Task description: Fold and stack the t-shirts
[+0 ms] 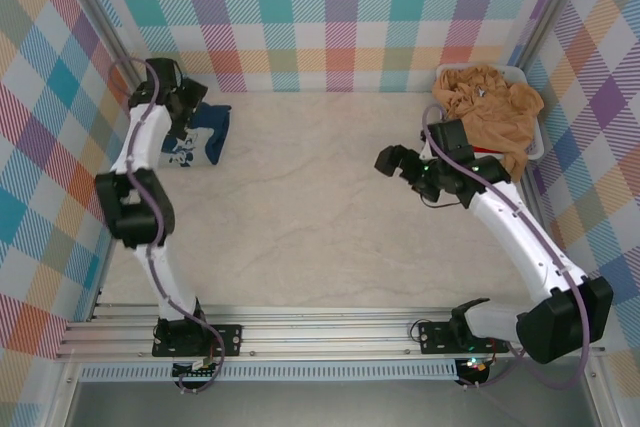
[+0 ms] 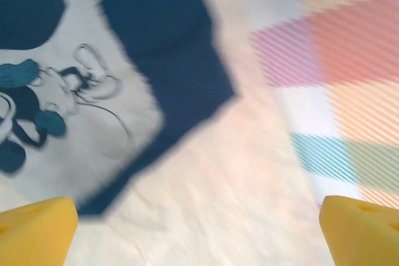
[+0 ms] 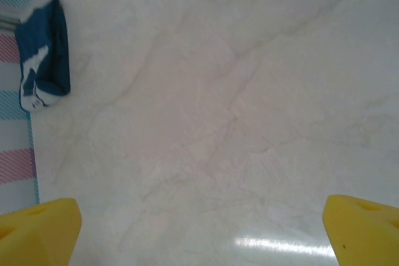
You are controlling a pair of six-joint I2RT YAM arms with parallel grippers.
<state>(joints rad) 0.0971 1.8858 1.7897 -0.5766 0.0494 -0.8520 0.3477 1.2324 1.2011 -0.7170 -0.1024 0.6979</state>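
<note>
The left arm stretches up along the left wall, the left gripper (image 1: pixel 188 107) hanging over the folded navy t-shirt (image 1: pixel 207 137) at the far left of the table (image 1: pixel 320 217), while the right arm bends inward, the right gripper (image 1: pixel 396 161) above bare tabletop near the tan t-shirts (image 1: pixel 490 102) heaped in the white tub (image 1: pixel 538 145). Each wrist view shows yellow fingertips (image 2: pixel 37 232) spread wide with nothing between them. The left wrist view gives the shirt's white print close and blurred; the right wrist view shows a small bundle by the wall
</note>
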